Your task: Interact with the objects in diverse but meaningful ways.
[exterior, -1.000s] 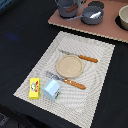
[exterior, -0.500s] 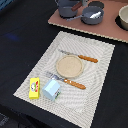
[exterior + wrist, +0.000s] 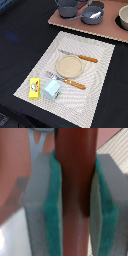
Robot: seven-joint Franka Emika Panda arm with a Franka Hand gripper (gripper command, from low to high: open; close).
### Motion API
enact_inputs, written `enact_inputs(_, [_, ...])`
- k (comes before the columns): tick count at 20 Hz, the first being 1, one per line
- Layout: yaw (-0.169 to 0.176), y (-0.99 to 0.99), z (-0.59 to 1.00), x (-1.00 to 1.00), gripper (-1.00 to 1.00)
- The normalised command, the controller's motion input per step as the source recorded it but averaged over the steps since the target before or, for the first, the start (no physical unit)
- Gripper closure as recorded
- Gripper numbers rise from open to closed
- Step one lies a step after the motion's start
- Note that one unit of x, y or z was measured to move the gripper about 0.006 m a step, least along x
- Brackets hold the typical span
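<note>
In the wrist view my gripper (image 3: pixel 75 198) is shut on a thick reddish-brown handle (image 3: pixel 75 163), which runs straight between the green pads (image 3: pixel 50 208). The pan that the handle belongs to is hidden there. Neither the gripper nor the arm shows in the exterior view. On the striped placemat (image 3: pixel 97 65) a yellow rectangular box (image 3: pixel 34 88) stands at the near corner on the exterior view's left. A pale blue carton (image 3: pixel 51 89) stands right beside it. The white-and-blue tube is out of view.
A beige plate (image 3: pixel 68 65) lies mid-mat between a knife (image 3: pixel 80 56) and a fork (image 3: pixel 67 81), both orange-handled. At the back, a pink tray (image 3: pixel 110 27) holds a dark grey pot (image 3: pixel 66 8), a grey pan (image 3: pixel 93 14) and a bowl (image 3: pixel 123 17).
</note>
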Motion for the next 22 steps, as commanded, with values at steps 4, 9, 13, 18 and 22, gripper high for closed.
enact_inputs(4, [0.0,0.62,0.25,0.77,1.0])
enact_inputs(9, [0.0,0.62,0.23,0.76,1.0])
enact_inputs(13, [0.0,0.64,0.15,0.71,1.0])
enact_inputs(18, [0.0,0.69,0.01,0.59,1.0])
enact_inputs(22, [0.0,0.61,-0.09,0.4,1.0])
